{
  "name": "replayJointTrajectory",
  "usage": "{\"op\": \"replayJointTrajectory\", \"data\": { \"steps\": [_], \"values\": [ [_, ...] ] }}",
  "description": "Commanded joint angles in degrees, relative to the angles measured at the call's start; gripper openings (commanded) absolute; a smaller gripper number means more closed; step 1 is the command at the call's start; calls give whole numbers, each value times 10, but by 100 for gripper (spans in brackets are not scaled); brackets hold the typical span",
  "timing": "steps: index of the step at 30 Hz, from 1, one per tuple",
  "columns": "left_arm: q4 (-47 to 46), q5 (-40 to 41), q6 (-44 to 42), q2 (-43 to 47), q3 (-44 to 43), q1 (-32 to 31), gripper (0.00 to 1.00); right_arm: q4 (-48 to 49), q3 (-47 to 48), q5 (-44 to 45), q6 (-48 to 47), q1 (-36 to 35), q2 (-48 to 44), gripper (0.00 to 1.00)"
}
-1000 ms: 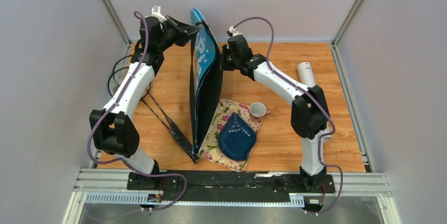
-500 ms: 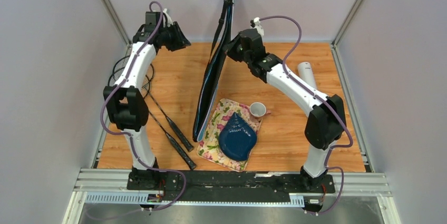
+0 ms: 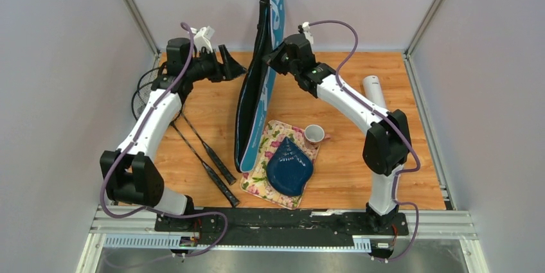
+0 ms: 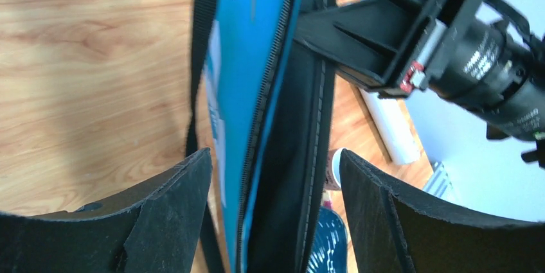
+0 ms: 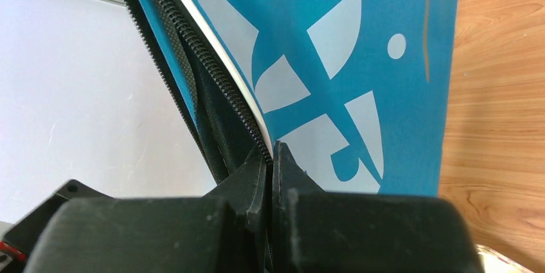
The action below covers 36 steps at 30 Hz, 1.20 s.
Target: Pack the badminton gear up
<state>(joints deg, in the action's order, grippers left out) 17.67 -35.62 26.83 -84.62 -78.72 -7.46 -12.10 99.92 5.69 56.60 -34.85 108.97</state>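
Note:
The long blue racket bag (image 3: 257, 103) stands on its long edge in the middle of the table, its top leaning against the back wall. My right gripper (image 3: 267, 61) is shut on the bag's zipper edge (image 5: 257, 133), with the jaws pressed together on it (image 5: 273, 151). My left gripper (image 3: 236, 67) hovers just left of the bag with its jaws wide open. In the left wrist view the bag (image 4: 283, 125) runs between the open fingers (image 4: 177, 205); I cannot tell whether they touch it. Two black rackets (image 3: 217, 169) lie on the table at the left. A white tube (image 3: 374, 88) lies at the right.
A dark blue plate (image 3: 289, 169) sits on a floral cloth (image 3: 268, 148) in front of the bag's lower end, with a small white cup (image 3: 313, 133) beside it. Grey walls close in the left, back and right sides.
My left gripper has let go of the bag's top, opened wide and come back lower beside the bag. My right gripper has raised the bag and turned it more upright.

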Motion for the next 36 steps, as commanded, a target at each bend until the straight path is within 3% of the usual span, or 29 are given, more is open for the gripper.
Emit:
{"op": "replayJointTrajectory", "data": {
  "steps": [1, 7, 14, 17, 20, 22, 25, 27, 28, 31, 33, 36],
  "values": [
    [-86, -43, -8, -5, 59, -16, 81, 45, 41, 2, 35, 5, 16, 0],
    [46, 34, -49, -77, -16, -24, 75, 55, 38, -2, 52, 5, 20, 0],
    [76, 107, -53, -73, -61, -22, 70, 66, 55, -23, 111, 15, 48, 0],
    [120, 167, -77, -84, -74, -20, 59, 86, 48, -39, 125, 17, 47, 0],
    [147, 149, -76, -99, -76, -8, 56, 114, 39, -70, 117, 17, 45, 0],
    [115, 133, -58, -93, -49, -4, 62, 137, 34, -76, 111, 17, 42, 0],
    [70, 97, -42, -85, -42, -4, 63, 198, -16, -82, 122, 17, 20, 0],
    [98, 83, -46, -106, -67, -4, 55, 234, -59, -83, 139, 17, -4, 0],
    [118, 94, -51, -118, -107, -4, 29, 242, -67, -82, 141, 17, -11, 0],
    [162, 176, -78, -143, -152, -4, 0, 255, -113, -73, 149, 20, -44, 0],
    [134, 254, -85, -136, -143, -4, 0, 269, -142, -38, 140, 21, -61, 0],
    [104, 267, -76, -137, -130, -4, 0, 306, -175, -8, 119, 19, -71, 0]
  ]
}}
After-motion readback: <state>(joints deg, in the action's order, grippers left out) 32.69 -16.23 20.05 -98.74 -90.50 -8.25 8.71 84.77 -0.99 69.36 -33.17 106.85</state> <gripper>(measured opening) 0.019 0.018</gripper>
